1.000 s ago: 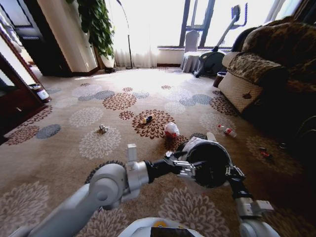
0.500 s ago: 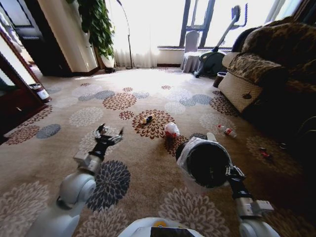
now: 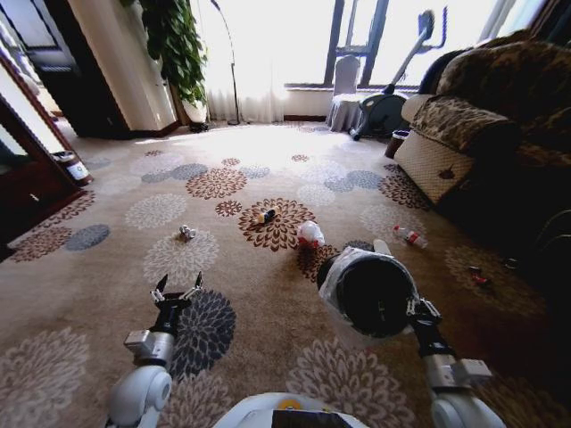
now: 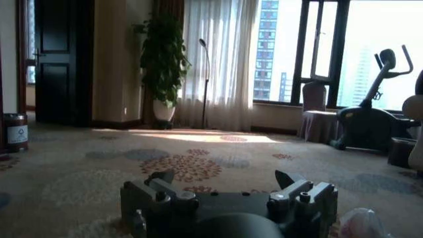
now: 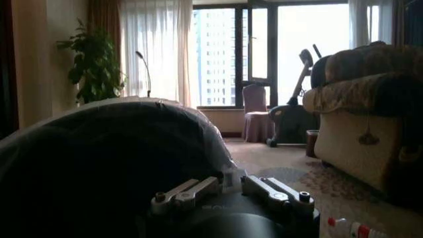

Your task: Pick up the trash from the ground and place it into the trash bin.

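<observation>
The trash bin (image 3: 375, 292), black with a pale liner, hangs tilted above the carpet, its rim held by my right gripper (image 3: 416, 311), which is shut on it. In the right wrist view the trash bin (image 5: 99, 163) looms in front of the right gripper (image 5: 230, 184). My left gripper (image 3: 177, 289) is open and low over the carpet, short of the foil ball (image 3: 186, 233). The open left gripper (image 4: 225, 181) has the pink-white bag (image 4: 360, 223) off to one side. Farther out lie a yellow-black packet (image 3: 266, 215), the pink-white bag (image 3: 310, 234), a white cup (image 3: 382, 246) and a red-labelled bottle (image 3: 410, 236).
A patterned sofa (image 3: 482, 116) lines the right side, with an exercise bike (image 3: 393, 98) and a chair by the window. A dark cabinet and a small can (image 3: 71, 167) stand at the left, a tall plant (image 3: 174, 45) behind. A small red item (image 3: 480, 278) lies near the sofa.
My left arm swung away from the bin's mouth to the left, reached out toward the foil ball, then drew back low and close to my base. The bin and right arm stayed put.
</observation>
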